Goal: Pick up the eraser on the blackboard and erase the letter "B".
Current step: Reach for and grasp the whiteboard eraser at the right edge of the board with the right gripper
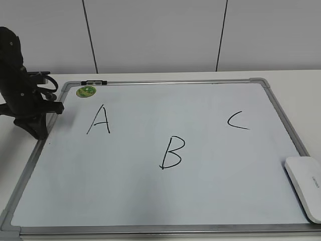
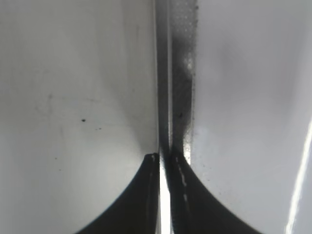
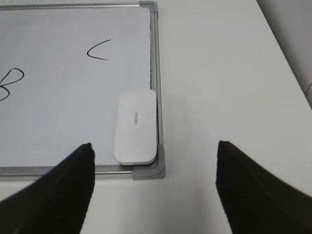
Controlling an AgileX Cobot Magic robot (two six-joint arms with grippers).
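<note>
The blackboard (image 1: pixel 150 201) is a white board with a silver-grey frame and lies flat on the table. The black letter "B" (image 1: pixel 172 152) is drawn near its middle; it also shows at the left edge of the right wrist view (image 3: pixel 9 84). The white eraser (image 1: pixel 307 186) lies in the board's near right corner, also seen in the right wrist view (image 3: pixel 136 126). My right gripper (image 3: pixel 153 170) is open and empty, hovering short of the eraser, above that corner. It is out of the exterior view. My left gripper (image 2: pixel 165 158) is shut on the board's left edge (image 1: pixel 37 131).
A black "A" (image 1: pixel 99 119) and a black "C" (image 1: pixel 236 120) are drawn on the board. A round green sticker (image 1: pixel 86 91) and a small black-and-white clip (image 1: pixel 94 82) sit at the far left corner. White table (image 3: pixel 229 87) lies right of the board.
</note>
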